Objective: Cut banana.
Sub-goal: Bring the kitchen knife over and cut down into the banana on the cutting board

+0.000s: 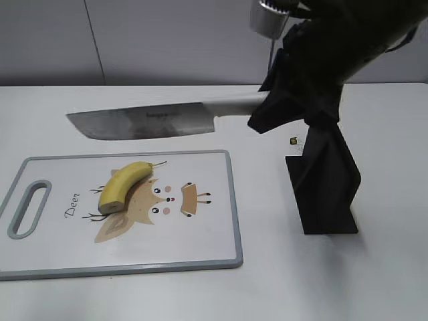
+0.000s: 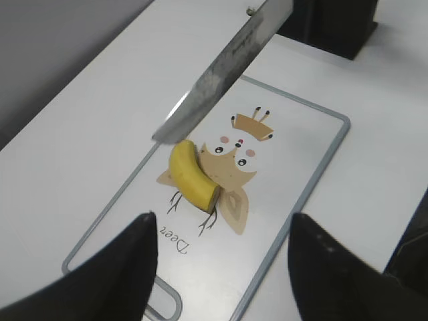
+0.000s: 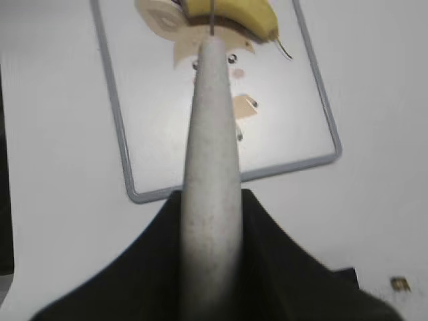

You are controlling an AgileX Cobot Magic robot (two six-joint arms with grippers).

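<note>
A short curved yellow banana (image 1: 122, 185) lies on the white cutting board (image 1: 200, 234), over its tan deer print, stem toward the back right and cut face toward the front left. It also shows in the left wrist view (image 2: 190, 175) and at the top of the right wrist view (image 3: 234, 13). My right gripper (image 1: 271, 110) is shut on the pale handle (image 3: 210, 174) of a knife (image 1: 144, 124). The blade hangs level in the air above and behind the banana. My left gripper (image 2: 221, 264) is open and empty, above the handle end of the board (image 2: 294, 167); it is out of the exterior view.
A black knife stand (image 1: 324, 184) stands on the white table to the right of the board. A small dark and yellow bit (image 1: 293, 141) lies on the table behind the stand. The board has a grey rim and a handle slot (image 1: 28, 207) at its left end.
</note>
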